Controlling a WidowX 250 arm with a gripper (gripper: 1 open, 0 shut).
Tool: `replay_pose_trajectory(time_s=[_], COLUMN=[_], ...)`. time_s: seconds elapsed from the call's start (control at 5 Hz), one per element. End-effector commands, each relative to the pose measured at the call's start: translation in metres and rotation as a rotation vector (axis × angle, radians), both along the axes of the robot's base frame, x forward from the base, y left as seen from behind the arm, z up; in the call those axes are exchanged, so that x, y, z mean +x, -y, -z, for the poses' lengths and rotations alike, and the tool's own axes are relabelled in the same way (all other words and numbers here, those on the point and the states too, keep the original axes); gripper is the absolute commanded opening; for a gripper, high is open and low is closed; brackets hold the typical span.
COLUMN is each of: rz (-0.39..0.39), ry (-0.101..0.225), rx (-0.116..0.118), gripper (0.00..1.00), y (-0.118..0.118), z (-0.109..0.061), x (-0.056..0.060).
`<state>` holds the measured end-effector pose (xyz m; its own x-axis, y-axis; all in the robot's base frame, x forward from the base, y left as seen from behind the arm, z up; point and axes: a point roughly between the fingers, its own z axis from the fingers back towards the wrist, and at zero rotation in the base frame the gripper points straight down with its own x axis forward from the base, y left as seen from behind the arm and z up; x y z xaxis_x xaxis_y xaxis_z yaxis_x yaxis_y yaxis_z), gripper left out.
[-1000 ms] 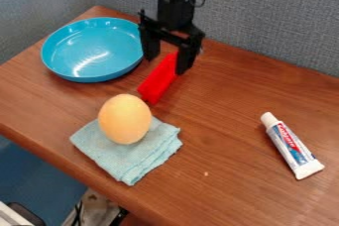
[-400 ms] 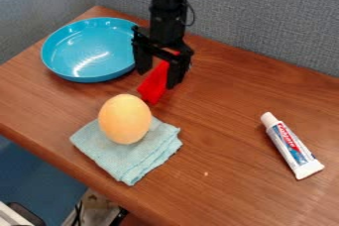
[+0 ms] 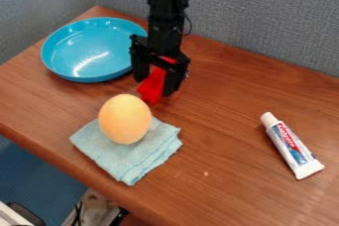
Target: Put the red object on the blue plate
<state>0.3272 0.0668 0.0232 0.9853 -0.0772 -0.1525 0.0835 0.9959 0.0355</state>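
Observation:
The red object [image 3: 157, 83], a small bright red block, lies on the wooden table just right of the blue plate [image 3: 87, 50]. My gripper [image 3: 158, 71] hangs straight down over it, open, with a black finger on each side of the block's far end. The lower fingertips reach down to about the block's top half. The plate is a glossy sky-blue dish at the table's back left, with nothing in it. The block's far end is partly hidden behind the fingers.
An orange egg-like ball [image 3: 125, 119] rests on a folded light blue cloth [image 3: 129, 145] near the table's front edge. A white toothpaste tube [image 3: 290, 144] lies at the right. A grey wall runs behind the table.
The gripper has shifted left and lowered, from above the block's far end to straddling it. The block stays put.

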Motion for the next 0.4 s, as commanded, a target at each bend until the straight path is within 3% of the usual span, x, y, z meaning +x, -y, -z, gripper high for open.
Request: replay_pose_trajectory(time_s=[0.0,0.2], rz=[-0.014,-0.011], ry=[0.036,0.037], rx=[0.018,0.015], gripper=[0.0,0.0], y=[-0.0105,-0.0098], z=[-0.0079,-0.0085], x=[0.0061,0.0056])
